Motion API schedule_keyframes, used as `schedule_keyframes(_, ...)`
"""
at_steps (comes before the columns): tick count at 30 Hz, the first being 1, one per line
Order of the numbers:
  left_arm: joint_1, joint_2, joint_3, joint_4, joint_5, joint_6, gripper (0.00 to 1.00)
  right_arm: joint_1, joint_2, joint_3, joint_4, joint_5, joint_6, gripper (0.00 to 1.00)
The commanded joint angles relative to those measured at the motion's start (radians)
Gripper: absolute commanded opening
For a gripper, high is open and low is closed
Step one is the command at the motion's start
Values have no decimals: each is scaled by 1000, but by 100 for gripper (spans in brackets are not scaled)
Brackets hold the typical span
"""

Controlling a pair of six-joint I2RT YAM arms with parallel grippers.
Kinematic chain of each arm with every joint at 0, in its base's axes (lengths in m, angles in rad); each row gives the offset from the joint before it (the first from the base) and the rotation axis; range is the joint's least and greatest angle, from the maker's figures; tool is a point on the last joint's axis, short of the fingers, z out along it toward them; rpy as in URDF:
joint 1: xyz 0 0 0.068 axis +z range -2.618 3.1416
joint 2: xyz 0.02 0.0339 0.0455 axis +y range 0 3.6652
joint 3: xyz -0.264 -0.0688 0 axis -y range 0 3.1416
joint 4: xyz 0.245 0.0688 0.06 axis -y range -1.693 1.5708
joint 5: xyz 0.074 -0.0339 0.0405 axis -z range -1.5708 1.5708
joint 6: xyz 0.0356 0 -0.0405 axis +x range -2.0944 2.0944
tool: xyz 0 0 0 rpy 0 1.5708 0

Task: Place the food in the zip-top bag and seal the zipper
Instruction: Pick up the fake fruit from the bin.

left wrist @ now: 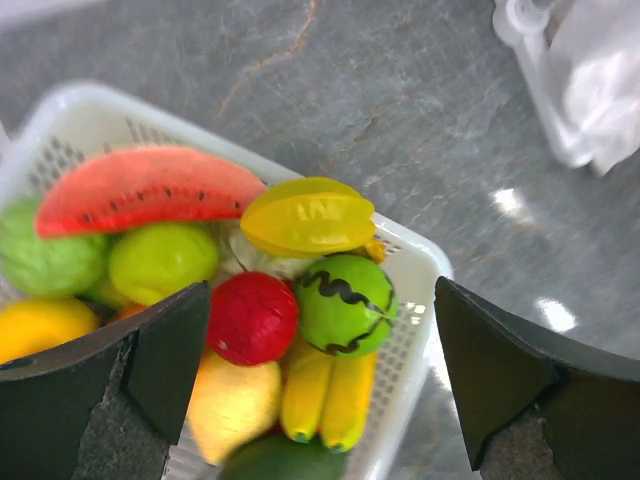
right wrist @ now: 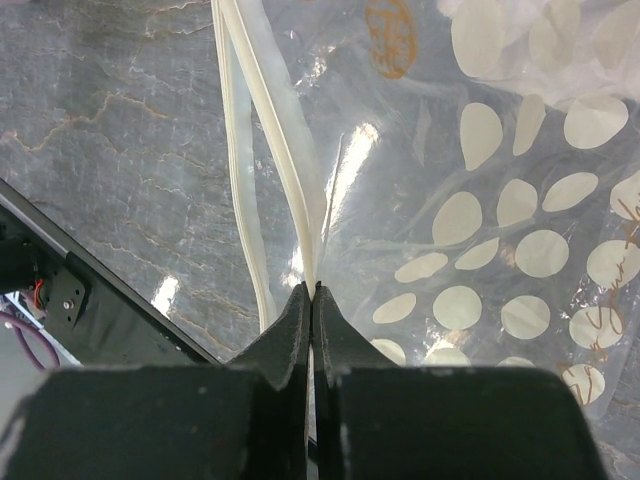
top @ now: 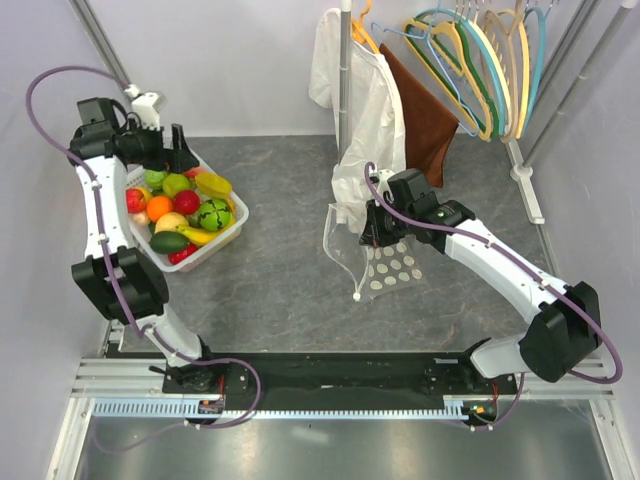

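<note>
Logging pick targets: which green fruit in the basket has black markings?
The round green ball near a corner of the basket, with wavy black stripes, beside the red ball; the other green pieces are plain.

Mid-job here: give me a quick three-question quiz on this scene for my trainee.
1. True or false: the left hand is holding a fruit.
2. The right hand is shut on: A) a hanger, B) the zip-top bag, C) an apple?
3. Fill in: the food lies in the white ____.
Key: 1 false, it is open above the food; 2 B; 3 basket.
</note>
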Motion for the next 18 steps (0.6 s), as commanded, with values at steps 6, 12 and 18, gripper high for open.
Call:
schedule_keyframes(6,-72,7,51,-108,54,1007,100,4,-10,14,31,-57,1,0)
schedule_keyframes(12,-96,67,26,-252,83,1415,98,4,-8,17,31,-72,-2,0)
schedule_keyframes(18,-128,148,45,-320,29,1490,95,3,1,20,26,-78,-8,0)
